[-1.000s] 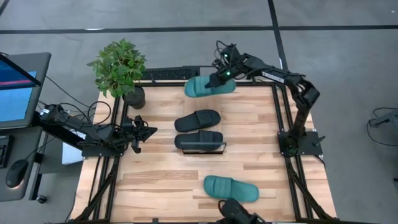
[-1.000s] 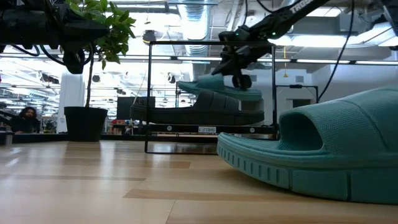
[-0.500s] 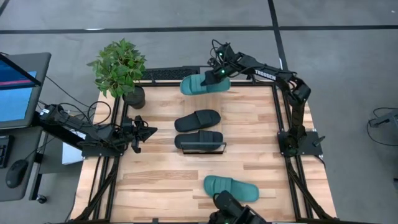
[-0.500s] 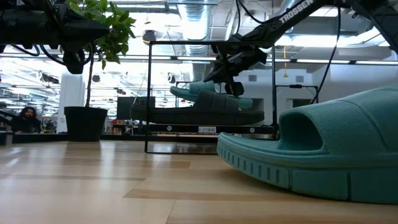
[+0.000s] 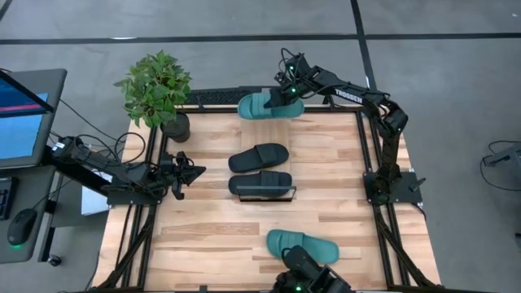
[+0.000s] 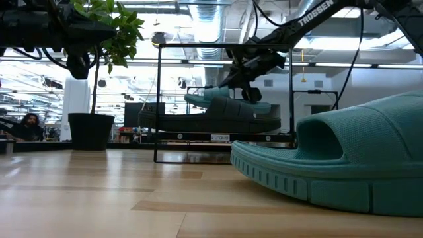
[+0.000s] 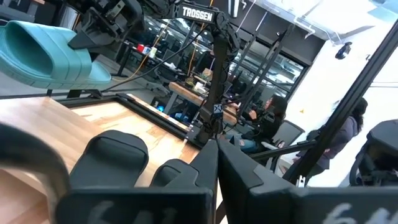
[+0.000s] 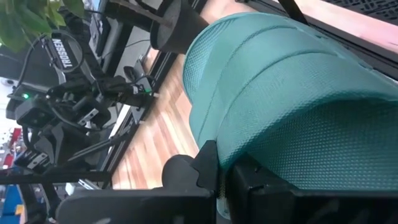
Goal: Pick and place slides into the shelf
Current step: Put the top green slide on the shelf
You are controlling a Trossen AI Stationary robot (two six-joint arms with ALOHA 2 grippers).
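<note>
The right gripper (image 5: 286,96), clamped on a ribbed teal green slide (image 5: 269,107), held it aloft at the table's far edge; next it needed carrying to the narrow light-wood, wire-framed shelf (image 5: 262,194). The left gripper (image 5: 189,172) waited left, fingers together.

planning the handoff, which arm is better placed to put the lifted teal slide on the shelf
Right. The right gripper already holds the teal slide aloft near the far edge, while the left gripper waits empty beside the shelf.

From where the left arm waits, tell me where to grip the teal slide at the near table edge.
Grip the near teal slide by its wide ribbed strap, coming down from above with one finger inside the toe opening, probably. It lies flat, sole down, and the strap arches up, giving the fingers an edge to pinch.
</note>
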